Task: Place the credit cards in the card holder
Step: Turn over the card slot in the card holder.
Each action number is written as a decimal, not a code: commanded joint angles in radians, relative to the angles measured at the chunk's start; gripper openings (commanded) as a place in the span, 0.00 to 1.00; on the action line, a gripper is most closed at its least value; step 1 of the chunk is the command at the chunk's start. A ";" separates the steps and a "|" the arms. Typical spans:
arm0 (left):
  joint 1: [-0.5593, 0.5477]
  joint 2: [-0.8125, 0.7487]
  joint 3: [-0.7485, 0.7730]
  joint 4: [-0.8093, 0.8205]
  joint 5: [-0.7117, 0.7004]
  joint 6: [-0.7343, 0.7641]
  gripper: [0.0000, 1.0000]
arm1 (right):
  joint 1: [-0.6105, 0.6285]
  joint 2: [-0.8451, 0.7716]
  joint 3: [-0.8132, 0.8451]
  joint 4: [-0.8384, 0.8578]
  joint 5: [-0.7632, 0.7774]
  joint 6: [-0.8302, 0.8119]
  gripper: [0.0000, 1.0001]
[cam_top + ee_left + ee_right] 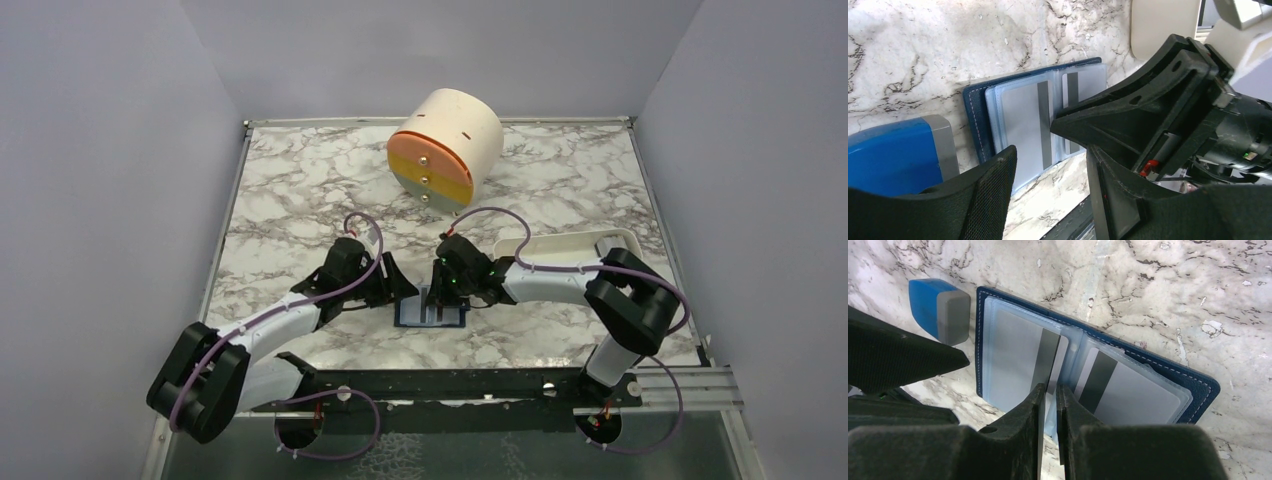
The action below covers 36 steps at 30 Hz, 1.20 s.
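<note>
Our right end effector (1049,390) pinches a pale grey-striped credit card (1057,360) over the fold of the open navy leather card holder (1198,385), flat on the marbled desk (1148,285). Our left end effector (1052,155) gapes open nearby. A blue grey-capped block (940,310) sits just beside the holder.

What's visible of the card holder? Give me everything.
The card holder lies open flat on the marble table. Navy cover, pale stitching, grainy leather look; translucent blue-grey sleeves inside, credit cards with dark stripes in both halves. The right gripper pinches a thin pale edge at its fold, seemingly one card. A blue block sits beside it, just apart.
</note>
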 commanded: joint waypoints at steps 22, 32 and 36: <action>0.002 0.092 -0.029 0.101 0.023 0.007 0.56 | 0.007 0.061 0.016 -0.050 0.002 -0.011 0.05; 0.003 0.096 -0.018 0.063 0.000 0.028 0.56 | 0.007 0.059 0.012 -0.045 0.001 -0.013 0.05; 0.003 0.084 -0.018 0.044 -0.021 0.046 0.56 | 0.007 0.062 0.011 -0.044 0.000 -0.014 0.05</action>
